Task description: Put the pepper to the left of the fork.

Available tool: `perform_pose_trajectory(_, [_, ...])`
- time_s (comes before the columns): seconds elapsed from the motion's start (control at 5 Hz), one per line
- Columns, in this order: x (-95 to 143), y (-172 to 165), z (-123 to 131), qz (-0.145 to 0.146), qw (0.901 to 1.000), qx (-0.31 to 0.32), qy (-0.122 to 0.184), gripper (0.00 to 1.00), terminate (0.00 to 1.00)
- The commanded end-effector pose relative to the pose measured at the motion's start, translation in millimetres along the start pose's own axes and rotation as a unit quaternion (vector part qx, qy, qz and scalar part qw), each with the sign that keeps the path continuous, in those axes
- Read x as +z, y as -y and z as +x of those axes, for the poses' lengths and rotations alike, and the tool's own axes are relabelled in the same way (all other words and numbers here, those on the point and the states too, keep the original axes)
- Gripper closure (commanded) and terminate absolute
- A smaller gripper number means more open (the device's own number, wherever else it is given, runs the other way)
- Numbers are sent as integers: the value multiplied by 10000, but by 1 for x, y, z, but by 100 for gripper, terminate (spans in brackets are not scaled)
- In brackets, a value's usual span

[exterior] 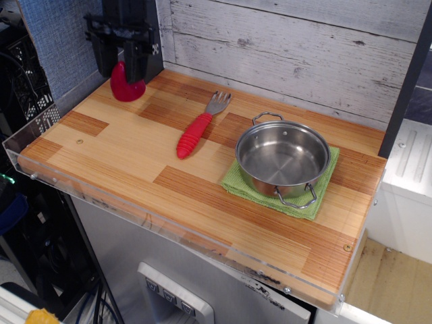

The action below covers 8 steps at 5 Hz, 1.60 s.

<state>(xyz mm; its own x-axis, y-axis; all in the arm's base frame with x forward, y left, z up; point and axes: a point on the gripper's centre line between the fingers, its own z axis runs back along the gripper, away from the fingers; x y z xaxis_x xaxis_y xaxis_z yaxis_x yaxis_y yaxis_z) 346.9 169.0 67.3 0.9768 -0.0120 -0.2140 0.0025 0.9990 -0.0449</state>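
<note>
The dark red pepper (126, 90) stands at the back left corner of the wooden table (128, 148), its base on or just above the board. My black gripper (121, 67) comes down from above with its fingers on either side of the pepper's top, shut on it. The fork (196, 128) lies near the middle of the table, its red ribbed handle pointing to the front and its silver tines to the back. The pepper is well to the left of the fork and further back.
A steel pot (282, 156) sits on a green cloth (318, 200) to the right of the fork. A whitewashed plank wall (283, 47) runs along the back. A clear plastic lip (40, 131) borders the left and front edges.
</note>
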Motion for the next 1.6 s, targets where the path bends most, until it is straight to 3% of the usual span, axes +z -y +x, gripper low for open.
perform_pose_trajectory(0.0, [13,-7,4,181,9998,-83,27,100,0])
perform_pose_trajectory(0.4, [19,7,-5,410,9986,-315,63,100,0])
perform_pose_trajectory(0.8, [25,7,-31,401,9991,-119,-24,100,0])
perform_pose_trajectory(1.4, [20,6,-25,419,9980,143,-458,100,0])
